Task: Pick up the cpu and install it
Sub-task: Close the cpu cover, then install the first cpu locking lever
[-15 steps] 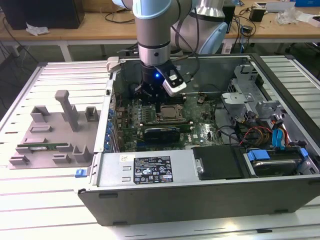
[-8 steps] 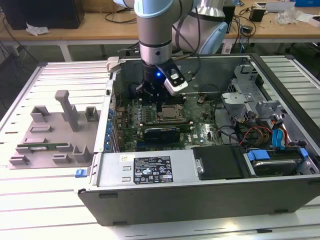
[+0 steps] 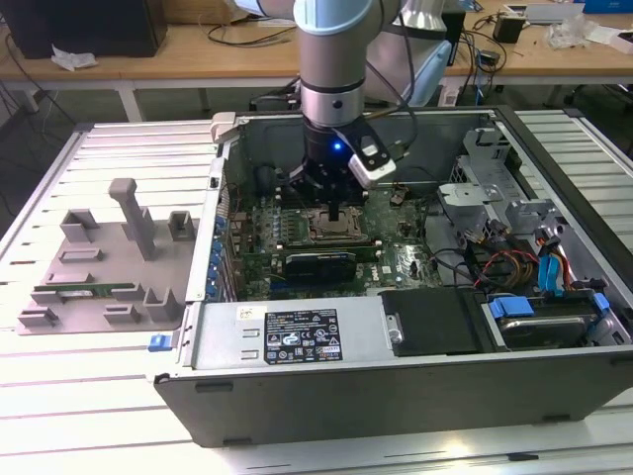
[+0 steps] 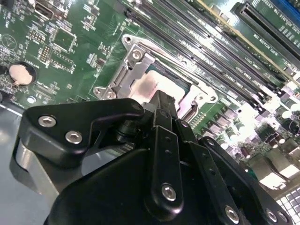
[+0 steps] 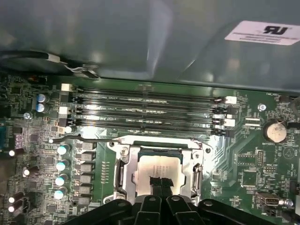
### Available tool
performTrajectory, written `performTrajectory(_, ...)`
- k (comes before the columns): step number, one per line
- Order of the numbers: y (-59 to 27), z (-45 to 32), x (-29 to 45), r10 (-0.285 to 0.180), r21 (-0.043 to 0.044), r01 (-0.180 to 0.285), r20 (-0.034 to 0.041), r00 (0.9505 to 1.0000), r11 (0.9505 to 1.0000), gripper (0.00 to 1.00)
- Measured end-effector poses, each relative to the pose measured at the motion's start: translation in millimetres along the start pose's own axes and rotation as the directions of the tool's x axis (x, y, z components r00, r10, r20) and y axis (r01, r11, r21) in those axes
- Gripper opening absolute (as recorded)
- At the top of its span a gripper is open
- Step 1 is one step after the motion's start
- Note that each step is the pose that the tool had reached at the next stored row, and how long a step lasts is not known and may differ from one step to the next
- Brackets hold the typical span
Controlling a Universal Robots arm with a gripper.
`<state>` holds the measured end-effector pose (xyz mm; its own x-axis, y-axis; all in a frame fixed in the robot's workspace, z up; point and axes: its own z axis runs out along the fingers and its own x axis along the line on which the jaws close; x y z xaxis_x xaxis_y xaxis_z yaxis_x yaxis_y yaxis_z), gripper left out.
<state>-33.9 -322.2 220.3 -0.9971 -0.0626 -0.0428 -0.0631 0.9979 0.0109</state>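
Note:
The cpu [image 5: 151,168] lies flat inside the metal frame of the motherboard socket [image 5: 123,171], its silver top showing in both wrist views [image 4: 146,87]. My gripper [image 5: 161,182] stands straight above it with its fingers pressed together and nothing between them. The tips are at or just over the chip's top; I cannot tell whether they touch it. In the exterior view my gripper [image 3: 334,212] reaches down into the open computer case [image 3: 297,396] over the socket [image 3: 332,228].
Several black memory slots [image 5: 147,110] run beside the socket. A black card [image 3: 318,265] sits on the board close by. Cables and a drive cage [image 3: 514,247] crowd the exterior view's right. A grey fixture [image 3: 99,267] with a green memory stick [image 3: 84,294] lies outside the case.

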Motion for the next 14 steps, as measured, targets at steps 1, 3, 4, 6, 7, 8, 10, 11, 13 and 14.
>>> performTrajectory(1,0.1,-1.1,-0.1,0.0,0.0,0.0,0.0,1.0,1.0,0.11)
performTrajectory(3,0.1,-4.0,-0.2,0.0,0.0001,0.0,0.0,1.0,1.0,0.11)
performTrajectory(4,0.2,-6.3,-0.4,0.0,0.0,0.0,0.0,1.0,1.0,0.11)
performTrajectory(6,0.3,-10.5,-0.6,0.0,0.0,0.0,0.0001,1.0,1.0,0.11)
performTrajectory(7,0.3,-12.4,-0.7,0.0,0.0,0.0,0.0,1.0,1.0,0.11)
performTrajectory(8,0.3,-14.8,-0.7,0.0,0.0001,0.0,0.0,1.0,1.0,0.11)
performTrajectory(10,0.4,-18.2,-0.9,0.001,-0.0001,-0.001,0.0001,1.0,1.0,0.11)
performTrajectory(11,0.4,-18.2,-0.9,0.001,-0.0001,-0.001,0.0001,1.0,1.0,0.11)
performTrajectory(13,0.4,-18.4,-0.9,0.001,0.0001,-0.001,0.0,1.0,1.0,0.11)
performTrajectory(14,0.4,-18.5,-0.9,0.001,0.0,-0.001,0.0,1.0,1.0,0.11)
